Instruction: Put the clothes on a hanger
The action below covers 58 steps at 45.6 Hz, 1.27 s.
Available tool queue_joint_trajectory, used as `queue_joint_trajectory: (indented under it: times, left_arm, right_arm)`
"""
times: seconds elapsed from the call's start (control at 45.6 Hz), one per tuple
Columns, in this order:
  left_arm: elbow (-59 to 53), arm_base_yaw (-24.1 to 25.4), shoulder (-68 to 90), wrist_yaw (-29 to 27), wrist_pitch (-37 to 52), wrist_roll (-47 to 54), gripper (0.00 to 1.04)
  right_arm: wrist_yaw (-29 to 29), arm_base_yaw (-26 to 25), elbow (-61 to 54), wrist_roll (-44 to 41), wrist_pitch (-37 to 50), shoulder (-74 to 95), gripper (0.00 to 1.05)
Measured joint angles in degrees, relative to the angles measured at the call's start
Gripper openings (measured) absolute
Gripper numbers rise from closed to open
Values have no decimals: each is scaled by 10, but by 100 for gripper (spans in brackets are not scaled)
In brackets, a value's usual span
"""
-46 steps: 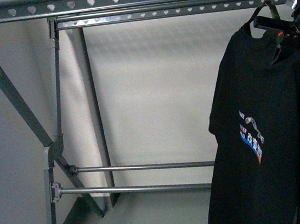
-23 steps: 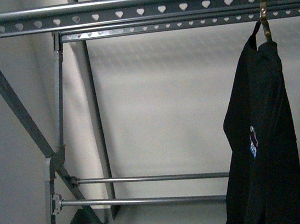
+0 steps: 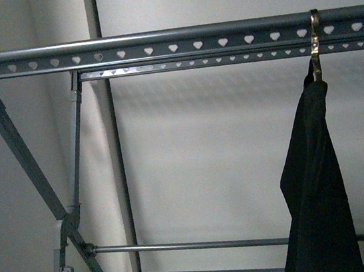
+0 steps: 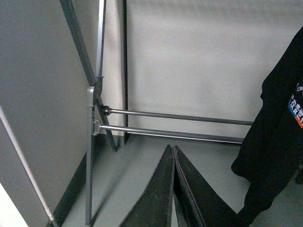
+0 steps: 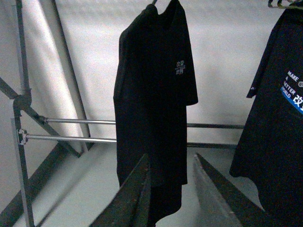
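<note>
The grey metal rack spans the front view, its top rail punched with heart-shaped holes and its slanted legs at the left. A black T-shirt hangs edge-on from a brass-coloured hook over the rail's right part. A second black shirt with lettering hangs beside it. The left gripper has its fingers pressed together, holding nothing. The right gripper is spread apart, empty.
</note>
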Motion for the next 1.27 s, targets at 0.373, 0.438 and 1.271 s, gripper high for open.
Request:
queue_joint_trajectory:
  times: [0.373,0.438,1.271]
  left_arm:
    - [0,0,-118,0,-123,0,4]
    - [0,0,-120,0,-125,0,4]
    - [0,0,-122,0,-126,0,34]
  right_arm:
    - [0,0,-39,-5,3,-46,2]
    - [0,0,-43,-5,5,-53,2]
    - [0,0,-83,-7,10,-86,32]
